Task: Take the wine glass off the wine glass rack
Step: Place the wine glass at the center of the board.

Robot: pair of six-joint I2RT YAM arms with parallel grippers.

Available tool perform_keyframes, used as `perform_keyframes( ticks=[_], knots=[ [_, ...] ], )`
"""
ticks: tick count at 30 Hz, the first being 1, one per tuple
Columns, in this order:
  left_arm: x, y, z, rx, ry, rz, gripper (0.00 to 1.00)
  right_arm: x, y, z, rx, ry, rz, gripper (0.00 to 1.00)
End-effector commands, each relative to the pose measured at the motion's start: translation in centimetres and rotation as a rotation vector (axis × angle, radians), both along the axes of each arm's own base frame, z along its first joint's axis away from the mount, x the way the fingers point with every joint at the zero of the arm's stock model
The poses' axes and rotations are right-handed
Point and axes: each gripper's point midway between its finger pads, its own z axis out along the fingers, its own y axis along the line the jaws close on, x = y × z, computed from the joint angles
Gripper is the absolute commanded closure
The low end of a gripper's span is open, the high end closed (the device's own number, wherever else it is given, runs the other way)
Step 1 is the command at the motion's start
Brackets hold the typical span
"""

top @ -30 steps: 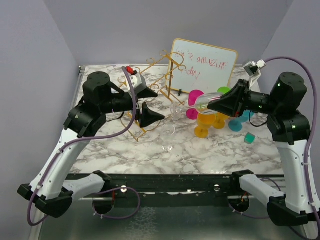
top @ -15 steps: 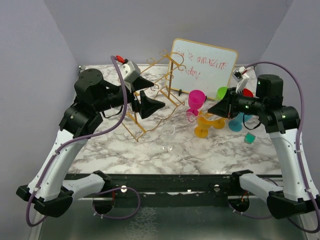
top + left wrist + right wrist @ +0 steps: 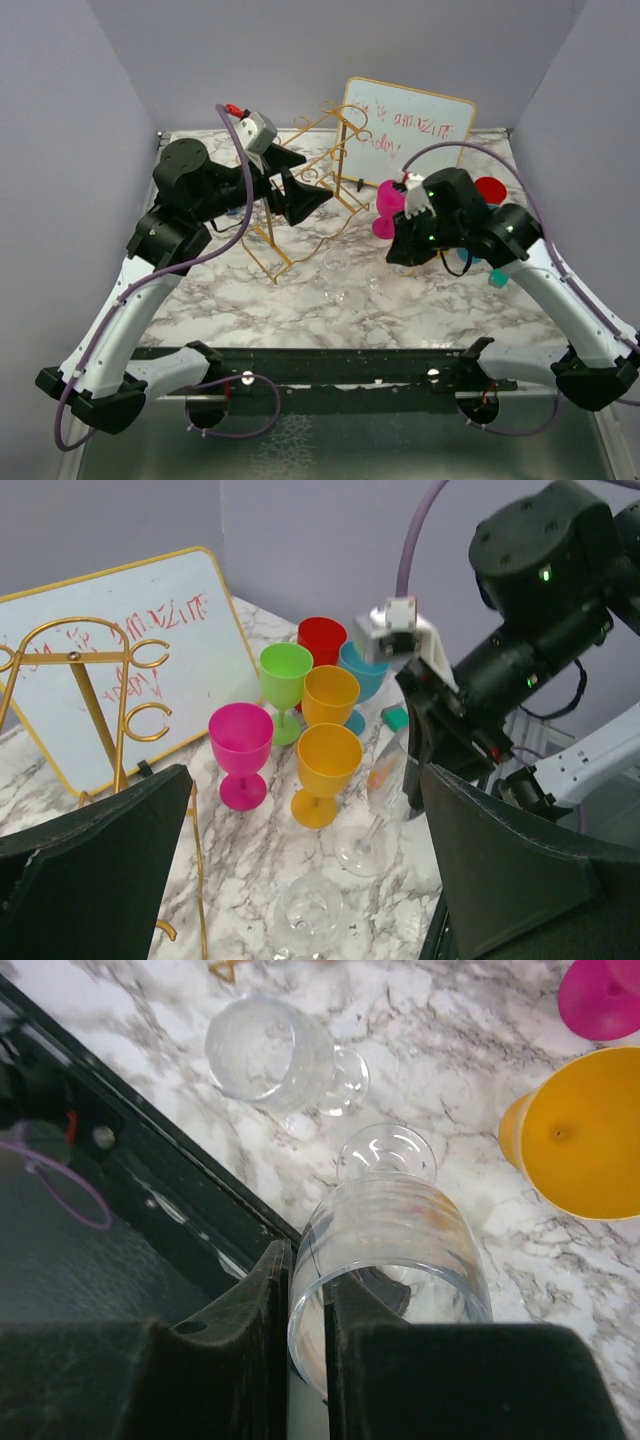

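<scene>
since the right jaws are gripping the wine glass [image 3: 390,1230] by its rim, off the rack [image 3: 95,705] near the surface's [image 3: 450,300] middle, lowering it upright, clear of the orange cup [image 3: 590,1140], is looking wise; the left jaws are gaping open.

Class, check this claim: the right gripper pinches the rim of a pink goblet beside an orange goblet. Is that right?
No. The right gripper pinches the rim of a clear wine glass, not a pink one, beside an orange goblet. The right wrist view shows it.
</scene>
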Motion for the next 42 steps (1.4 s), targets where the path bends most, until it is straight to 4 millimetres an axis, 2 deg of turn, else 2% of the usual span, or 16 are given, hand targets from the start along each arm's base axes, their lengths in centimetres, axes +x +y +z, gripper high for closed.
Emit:
perform_keyframes(
  ticks=[1,7,14,19,23,30,34,37,42],
  knots=[
    [0.7,0.4,0.7,-0.006,-0.012,0.046,0.01,0.2,-0.1,-2.1,-0.237,-0.07,-0.078,0.99],
    [1.2,2.0,1.5,0.015,-0.045,0.143,0.01,0.1,1.4,-2.1,-0.213,-0.137,-0.041,1.0],
    [2.0,2.8,1.3,0.004,-0.019,0.217,0.01,-1.0,2.3,-5.9,-0.228,-0.12,0.042,1.0],
    [1.6,2.1,2.1,-0.019,-0.007,0.176,0.01,-0.7,1.8,-8.3,-0.282,-0.125,0.042,1.0],
    [1.8,1.2,2.1,-0.024,0.022,0.137,0.01,-0.5,1.4,-9.8,-0.317,-0.125,0.038,1.0],
    [2.5,0.6,2.4,-0.04,0.038,0.13,0.01,-0.3,1.7,-11.5,-0.322,-0.115,0.034,0.96],
    [1.9,-0.1,2.3,-0.044,0.059,0.074,0.01,0.0,0.9,-12.3,-0.374,-0.11,0.001,0.87],
    [1.7,-0.4,2.3,-0.047,0.069,0.057,0.01,0.0,0.7,-12.2,-0.381,-0.108,-0.003,0.63],
    [1.9,-0.3,2.1,-0.046,0.075,0.067,0.01,0.3,0.7,-11.0,-0.353,-0.142,-0.015,0.54]
  ],
)
